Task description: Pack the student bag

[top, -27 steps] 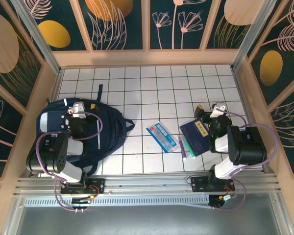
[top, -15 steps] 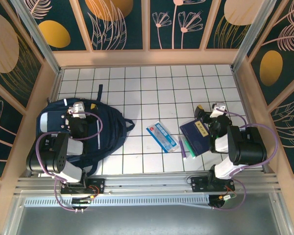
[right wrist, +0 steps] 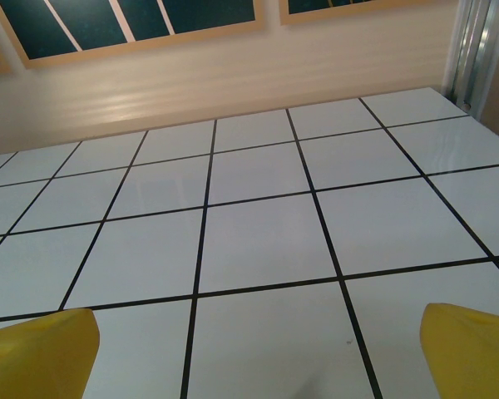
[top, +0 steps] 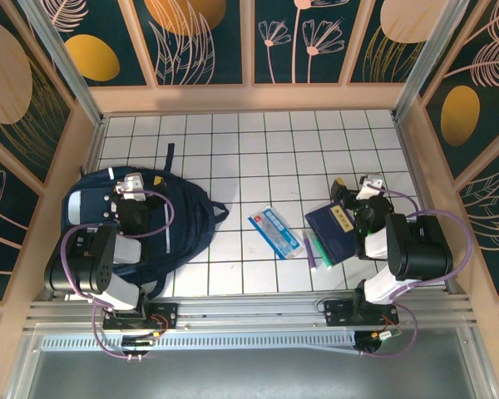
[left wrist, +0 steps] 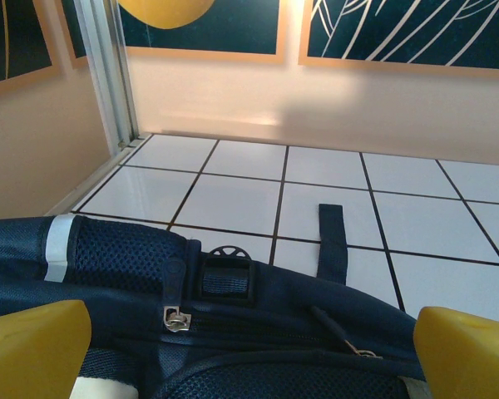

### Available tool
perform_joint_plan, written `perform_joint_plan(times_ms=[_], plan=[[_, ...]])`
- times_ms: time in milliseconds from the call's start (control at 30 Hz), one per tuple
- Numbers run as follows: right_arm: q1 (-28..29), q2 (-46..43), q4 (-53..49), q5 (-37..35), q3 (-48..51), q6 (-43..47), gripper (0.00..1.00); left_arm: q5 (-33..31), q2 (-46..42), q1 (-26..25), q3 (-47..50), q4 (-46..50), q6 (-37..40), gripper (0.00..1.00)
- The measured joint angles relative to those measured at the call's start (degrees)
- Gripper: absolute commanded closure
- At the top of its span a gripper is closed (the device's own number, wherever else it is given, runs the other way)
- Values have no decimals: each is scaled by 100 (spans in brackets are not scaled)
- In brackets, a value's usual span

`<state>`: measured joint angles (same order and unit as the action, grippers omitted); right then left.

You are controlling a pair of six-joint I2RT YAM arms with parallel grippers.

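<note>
On the left of the white tiled table [top: 316, 141] lies the navy student bag [top: 187, 218], beneath the left gripper [left wrist: 249, 349], whose yellow fingers [left wrist: 33, 345] stand wide apart, holding nothing. The right gripper [right wrist: 254, 345], equally wide and empty, hovers by a dark-blue book [top: 331, 229], with a small packet [top: 274, 231] between book and bag.

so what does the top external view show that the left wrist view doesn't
Top external: the dark-blue book, the blue-and-white packet and pens lying right of the student bag. Left wrist: close detail of a silver zip pull and a dark buckle on the bag. Both: the bag and the white tiled table.
</note>
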<state>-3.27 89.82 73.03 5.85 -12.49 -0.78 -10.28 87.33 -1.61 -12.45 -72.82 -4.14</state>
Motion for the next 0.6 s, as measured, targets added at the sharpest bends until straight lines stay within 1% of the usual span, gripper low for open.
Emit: perform_joint_plan(times_ms=[267,300,333,367,433,500,533,600], plan=[[0,-17,-17,-20,-2,0,1,-4,0,2,0,9,-2,1],[0,-120,-219,-42,-37,-7,1,-24,-4,2,0,22,-2,1],[0,-321,-632,-96,-120,-46,1,-46,-31,2,0,61,-4,1],[0,-645,-1322,-219,-345,-160,1,-50,-120,9,0,164,-7,1],[-13,-1110,-2728,-614,-1169,-560,1,-39,-586,13,-79,778,-44,1],[-133,-1370,-3807,-769,-2135,-1128,1,-109,-1300,9,-448,1873,-400,1],[-219,-1482,-4085,-723,-2389,-1388,1,-229,-1567,11,-717,2450,-627,1],[-385,-1766,-4546,-439,-2612,-1928,1,-623,-2087,11,-1587,3923,-1434,1]])
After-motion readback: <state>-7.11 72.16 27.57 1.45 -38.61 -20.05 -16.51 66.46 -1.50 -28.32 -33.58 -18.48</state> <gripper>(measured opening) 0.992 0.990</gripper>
